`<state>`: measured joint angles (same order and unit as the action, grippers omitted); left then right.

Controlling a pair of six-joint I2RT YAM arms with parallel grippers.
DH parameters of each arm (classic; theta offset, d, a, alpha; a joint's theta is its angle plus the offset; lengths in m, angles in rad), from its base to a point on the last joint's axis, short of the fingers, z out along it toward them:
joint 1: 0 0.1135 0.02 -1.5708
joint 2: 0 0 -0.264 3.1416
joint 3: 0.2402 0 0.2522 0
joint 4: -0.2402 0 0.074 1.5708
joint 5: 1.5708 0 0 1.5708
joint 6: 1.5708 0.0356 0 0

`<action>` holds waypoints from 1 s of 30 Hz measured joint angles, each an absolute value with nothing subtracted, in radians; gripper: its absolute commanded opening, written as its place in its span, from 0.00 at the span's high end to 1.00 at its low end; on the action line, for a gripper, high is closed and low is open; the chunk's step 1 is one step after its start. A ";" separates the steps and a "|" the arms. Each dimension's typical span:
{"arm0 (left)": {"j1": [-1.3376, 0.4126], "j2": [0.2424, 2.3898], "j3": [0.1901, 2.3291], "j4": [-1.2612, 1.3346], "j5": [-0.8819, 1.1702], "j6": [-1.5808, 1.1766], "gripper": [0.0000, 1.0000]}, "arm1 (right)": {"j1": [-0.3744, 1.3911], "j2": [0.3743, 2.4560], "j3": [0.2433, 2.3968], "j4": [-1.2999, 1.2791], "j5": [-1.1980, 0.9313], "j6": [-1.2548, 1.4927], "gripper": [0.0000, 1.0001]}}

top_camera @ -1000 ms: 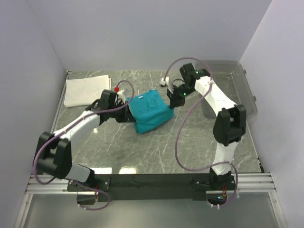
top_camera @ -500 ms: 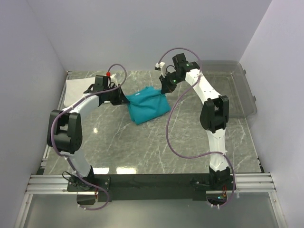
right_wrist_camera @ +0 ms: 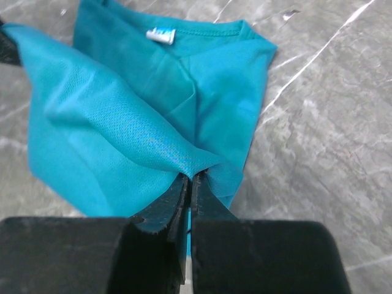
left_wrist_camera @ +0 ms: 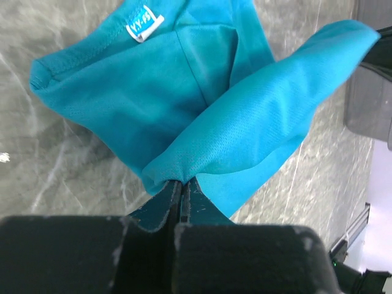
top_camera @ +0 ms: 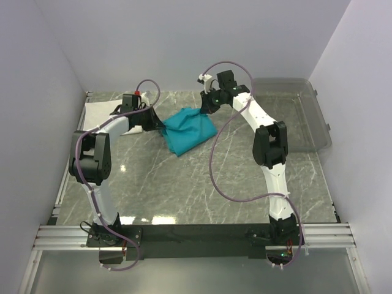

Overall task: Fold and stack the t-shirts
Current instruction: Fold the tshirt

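Upper left of overhead view: white folded fabric piece [top_camera: 101,116], flat on marble table [top_camera: 202,184]. Just right of it: left gripper [top_camera: 160,127], jaws pinched tight on left edge of teal t-shirt [top_camera: 190,131]. Top centre: shirt bunched and partly lifted between both grippers, white neck label [left_wrist_camera: 144,24] showing. Right gripper [top_camera: 205,109] clamped on shirt's upper right edge. Far right: clear plastic bin [top_camera: 300,119].
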<state>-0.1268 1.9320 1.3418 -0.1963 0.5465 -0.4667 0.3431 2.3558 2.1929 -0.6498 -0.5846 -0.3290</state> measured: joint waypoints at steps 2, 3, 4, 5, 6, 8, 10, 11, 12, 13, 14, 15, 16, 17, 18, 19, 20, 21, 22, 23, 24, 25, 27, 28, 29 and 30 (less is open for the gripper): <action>-0.124 1.933 1.346 -0.190 0.535 -0.476 0.99 | 0.350 2.371 2.193 -0.612 -0.564 -0.294 1.00; -0.123 1.933 1.347 -0.186 0.530 -0.479 0.99 | 0.353 2.374 2.194 -0.605 -0.561 -0.284 1.00; -0.121 1.933 1.347 -0.182 0.523 -0.484 0.99 | 0.356 2.379 2.194 -0.591 -0.555 -0.271 1.00; -0.121 1.933 1.347 -0.179 0.517 -0.488 0.99 | 0.360 2.383 2.194 -0.580 -0.548 -0.258 1.00; -0.120 1.933 1.347 -0.178 0.513 -0.492 0.99 | 0.362 2.384 2.194 -0.572 -0.542 -0.251 1.00; -0.119 1.933 1.347 -0.175 0.497 -0.496 0.99 | 0.371 2.388 2.194 -0.545 -0.527 -0.228 1.00; -0.117 1.933 1.346 -0.172 0.480 -0.503 0.99 | 0.379 2.393 2.195 -0.516 -0.510 -0.205 1.00; -0.116 1.933 1.346 -0.168 0.470 -0.510 0.99 | 0.384 2.396 2.197 -0.503 -0.497 -0.193 1.00; -0.114 1.933 1.344 -0.165 0.462 -0.514 1.00 | 0.389 2.402 2.201 -0.493 -0.486 -0.180 1.00; -0.113 1.932 1.339 -0.157 0.453 -0.519 0.99 | 0.395 2.410 2.209 -0.480 -0.475 -0.171 1.00; -0.112 1.931 1.333 -0.152 0.445 -0.522 0.99 | 0.400 2.420 2.215 -0.466 -0.466 -0.160 1.00; -0.110 1.931 1.326 -0.147 0.439 -0.527 1.00 | 0.404 2.428 2.223 -0.459 -0.459 -0.151 1.00; -0.109 1.930 1.320 -0.144 0.434 -0.532 0.99 | 0.409 2.437 2.230 -0.449 -0.454 -0.143 1.00; -0.107 1.930 1.313 -0.142 0.425 -0.538 0.99 | 0.413 2.445 2.236 -0.445 -0.452 -0.136 1.00; -0.107 1.930 1.309 -0.143 0.420 -0.540 0.99 | 0.417 2.450 2.237 -0.442 -0.453 -0.128 1.00; -0.106 1.930 1.305 -0.142 0.417 -0.544 0.99 | 0.419 2.451 2.237 -0.440 -0.453 -0.123 1.00; -0.105 1.930 1.301 -0.141 0.411 -0.545 0.99 | 0.421 2.452 2.237 -0.439 -0.454 -0.120 1.00; -0.105 1.930 1.299 -0.139 0.406 -0.546 1.00 | 0.424 2.452 2.237 -0.433 -0.454 -0.115 1.00; -0.105 1.930 1.297 -0.138 0.398 -0.547 0.99 | 0.426 2.452 2.237 -0.425 -0.453 -0.112 1.00; -0.105 1.930 1.296 -0.139 0.391 -0.549 1.00 | 0.428 2.452 2.237 -0.413 -0.452 -0.101 1.00; -0.104 1.930 1.295 -0.138 0.384 -0.553 1.00 | 0.430 2.452 2.237 -0.405 -0.446 -0.092 1.00; -0.104 1.930 1.295 -0.138 0.378 -0.558 1.00 | 0.433 2.452 2.240 -0.403 -0.431 -0.080 1.00; -0.101 1.928 1.289 -0.132 0.369 -0.566 0.99 | 0.437 2.458 2.255 -0.402 -0.409 -0.059 1.00; -0.099 1.927 1.287 -0.132 0.366 -0.569 1.00 | 0.439 2.461 2.265 -0.398 -0.400 -0.048 1.00; -0.098 1.927 1.286 -0.133 0.360 -0.571 0.99 | 0.442 2.463 2.273 -0.395 -0.388 -0.040 1.00; -0.097 1.927 1.285 -0.132 0.355 -0.574 0.99 | 0.445 2.465 2.279 -0.390 -0.379 -0.034 1.00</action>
